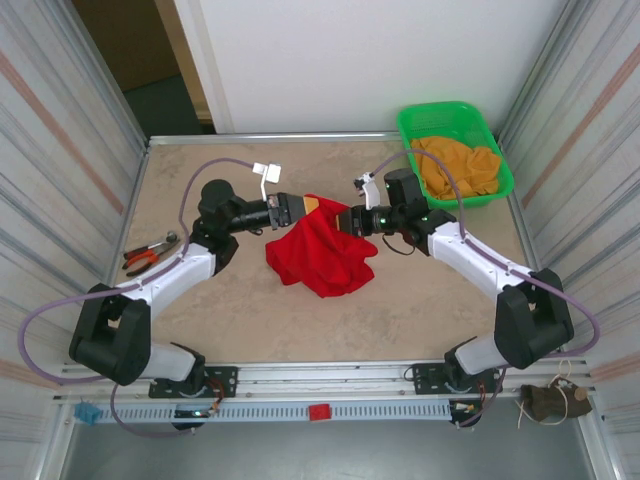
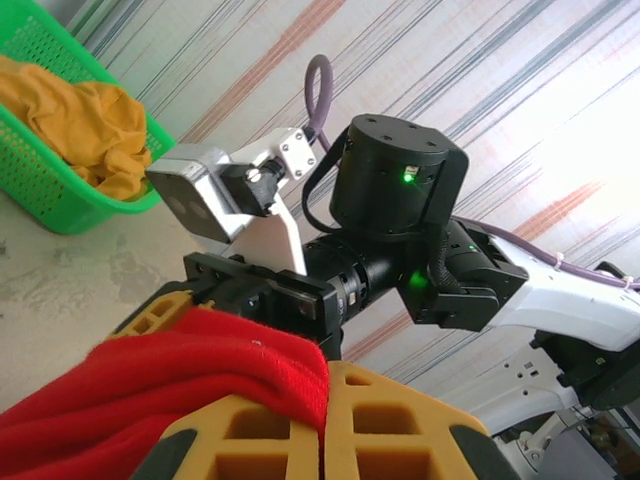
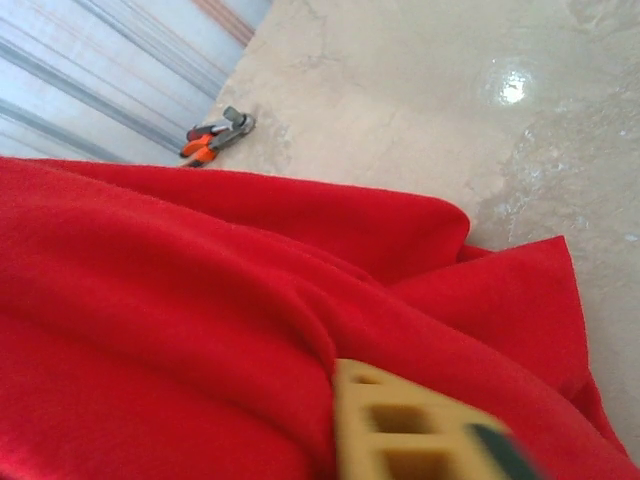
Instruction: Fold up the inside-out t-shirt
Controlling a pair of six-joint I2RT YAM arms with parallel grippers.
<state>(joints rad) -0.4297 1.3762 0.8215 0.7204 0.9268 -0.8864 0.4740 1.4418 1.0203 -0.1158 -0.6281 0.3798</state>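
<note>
One t-shirt [image 1: 322, 255] (red) | left end effector [image 1: 300, 207] grips it | right end effector [image 1: 341, 218] likewise

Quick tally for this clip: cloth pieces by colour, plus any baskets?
red t-shirt: 1
orange-yellow cloth: 1
green basket: 1
Total: 3

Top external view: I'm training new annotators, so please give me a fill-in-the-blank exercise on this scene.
Both the left pincer and the right pincer are shut on the soft fabric t-shirt, whose colour is ___.
The crumpled orange-yellow cloth lies in a plastic mesh basket coloured ___.
The orange-handled metal pliers lie on the beige table, on the robot's ___ side.
Missing words: red; green; left.
</note>
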